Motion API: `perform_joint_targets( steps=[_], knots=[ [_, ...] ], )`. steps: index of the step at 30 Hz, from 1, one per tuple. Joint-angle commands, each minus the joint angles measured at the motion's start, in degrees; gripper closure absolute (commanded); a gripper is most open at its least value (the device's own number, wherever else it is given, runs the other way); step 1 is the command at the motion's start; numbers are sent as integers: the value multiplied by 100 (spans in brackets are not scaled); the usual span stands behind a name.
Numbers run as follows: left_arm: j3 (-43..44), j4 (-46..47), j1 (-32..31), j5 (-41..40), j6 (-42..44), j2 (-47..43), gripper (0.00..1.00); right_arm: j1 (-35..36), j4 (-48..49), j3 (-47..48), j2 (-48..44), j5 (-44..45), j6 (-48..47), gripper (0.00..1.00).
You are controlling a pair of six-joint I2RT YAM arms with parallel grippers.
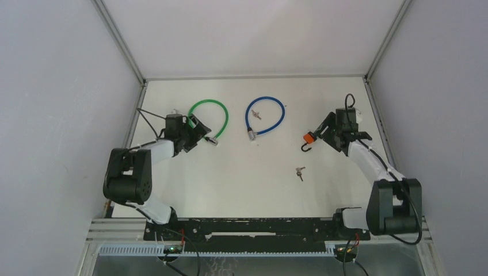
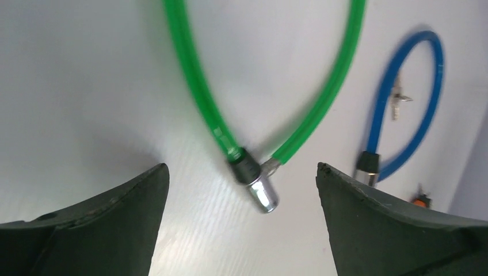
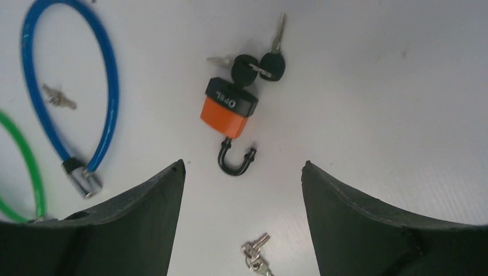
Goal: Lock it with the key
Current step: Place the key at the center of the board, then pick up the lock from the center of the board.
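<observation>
An orange padlock (image 3: 226,112) with a black cap lies on the white table, its black shackle (image 3: 235,161) swung open. Black-headed keys (image 3: 253,68) sit at its cap end. My right gripper (image 3: 244,164) is open just short of the shackle and touches nothing; from above it (image 1: 322,130) stands right of the padlock (image 1: 311,137). The green cable lock (image 2: 195,86) lies looped, its silver barrel (image 2: 260,190) between the open fingers of my left gripper (image 2: 241,168), which grips nothing. In the top view that gripper (image 1: 199,129) is at the green loop's lower left edge.
A blue cable lock (image 1: 265,115) lies mid-table with a small silver key (image 1: 256,114) inside its loop. A loose bunch of silver keys (image 1: 298,171) lies nearer the arm bases, also below my right fingers (image 3: 256,257). White walls enclose the table on three sides.
</observation>
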Motion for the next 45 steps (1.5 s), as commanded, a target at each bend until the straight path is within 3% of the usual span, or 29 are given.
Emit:
perform_joint_targets(
  steps=[1,4,7,10,18,24,28,34,38,42,45],
  knots=[
    [-160,-1741,-27,-928,402,-828,0,246,-52,707,810,515,-282,20],
    [-234,-2328,-288,-1759,525,-1718,0,613,-496,1307,1494,894,-342,19],
    [-111,-2901,-964,-2541,679,-2442,0,815,-640,1604,1990,983,-351,19],
    [-11,-3158,-1569,-2786,784,-2948,0,782,-696,1815,2429,647,-401,19],
    [257,-3342,-2975,-3204,877,-3503,0,616,-974,2336,3240,827,76,17],
    [338,-3396,-3185,-3250,927,-3632,0,718,-1113,2691,3615,1380,614,23],
    [456,-3578,-3198,-3337,1036,-3740,0,827,-1708,3326,4013,1663,631,29],
    [656,-3715,-3198,-3502,1196,-3885,0,899,-1855,3543,4016,1405,523,49],
    [763,-3709,-3201,-3330,1338,-3885,0,906,-1718,3502,3857,1003,480,71],
    [716,-3463,-3205,-2862,1545,-3911,0,826,-1477,3308,3470,366,402,89],
    [579,-3101,-3221,-2351,1618,-3918,0,701,-1239,2997,3126,-140,419,96]
  ],
)
